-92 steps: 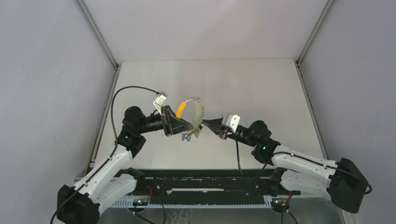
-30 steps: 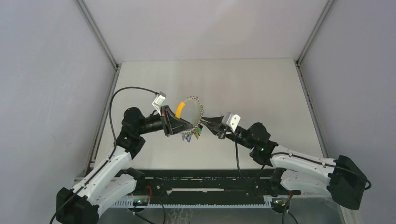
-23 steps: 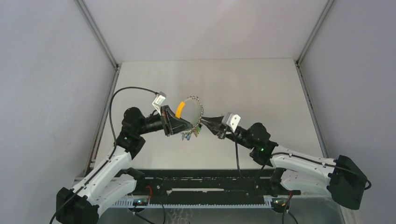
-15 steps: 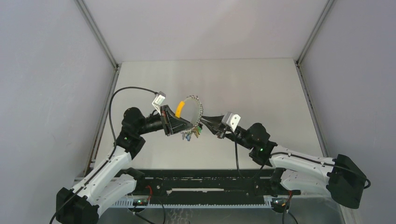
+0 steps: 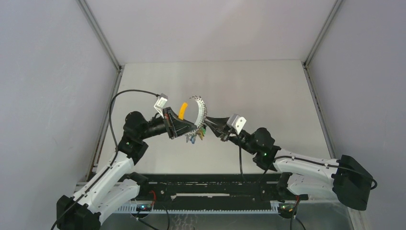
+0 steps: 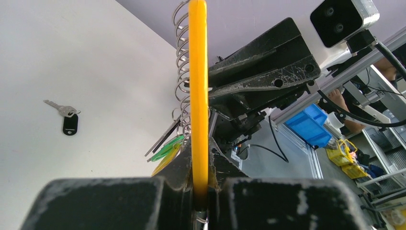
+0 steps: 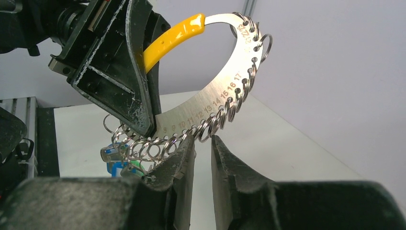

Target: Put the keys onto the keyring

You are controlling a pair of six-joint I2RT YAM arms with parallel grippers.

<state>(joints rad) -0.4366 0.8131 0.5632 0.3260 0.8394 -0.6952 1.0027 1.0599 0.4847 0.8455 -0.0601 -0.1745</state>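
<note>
Above the table (image 6: 72, 57), the keyring (image 7: 210, 103) is clamped by the left gripper (image 6: 200, 187) — steadied for threading; the right gripper (image 7: 201, 143) is parted slightly at its rings, empty — the key (image 6: 67, 117) is seen lying below.

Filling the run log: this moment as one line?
left claw: shut on keyring at yellow band, aloft | right claw: slightly open at split rings | key: loose on table

The keyring (image 7: 218, 96), a curved numbered silver band with a yellow end and small rings along its edge, is held upright in the air. The black-headed key (image 6: 66, 117) lies flat on the worktop (image 6: 57, 57), well apart.
</note>
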